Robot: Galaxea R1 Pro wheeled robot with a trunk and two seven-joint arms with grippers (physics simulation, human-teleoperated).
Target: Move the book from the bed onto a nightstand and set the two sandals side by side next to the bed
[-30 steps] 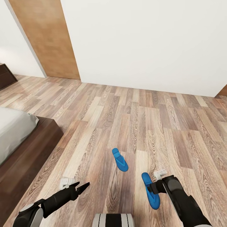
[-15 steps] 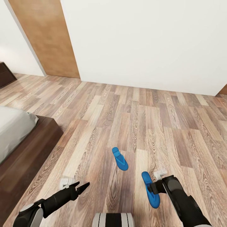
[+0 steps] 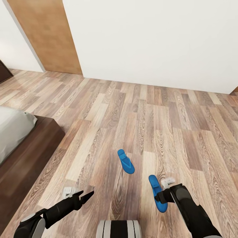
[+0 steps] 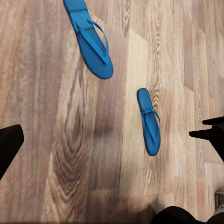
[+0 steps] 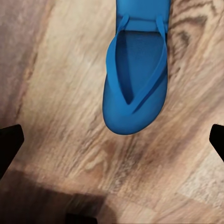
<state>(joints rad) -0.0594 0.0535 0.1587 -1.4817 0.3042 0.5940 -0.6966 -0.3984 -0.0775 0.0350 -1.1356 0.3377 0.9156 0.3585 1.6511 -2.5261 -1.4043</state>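
Sandal (image 5: 135,88) lies flat on floor — right pincer (image 5: 112,140) spread wide above it.

We see wood-plank floor (image 3: 158,129), mixed brown boards, meeting white wall. Two blue sandals lie flat on it, soles down, apart, not side by side: farther sandal (image 3: 126,161) near mid-floor, nearer sandal (image 3: 156,191) closer to us. Bed (image 3: 23,148) stands on floor at left, dark frame, pale mattress.
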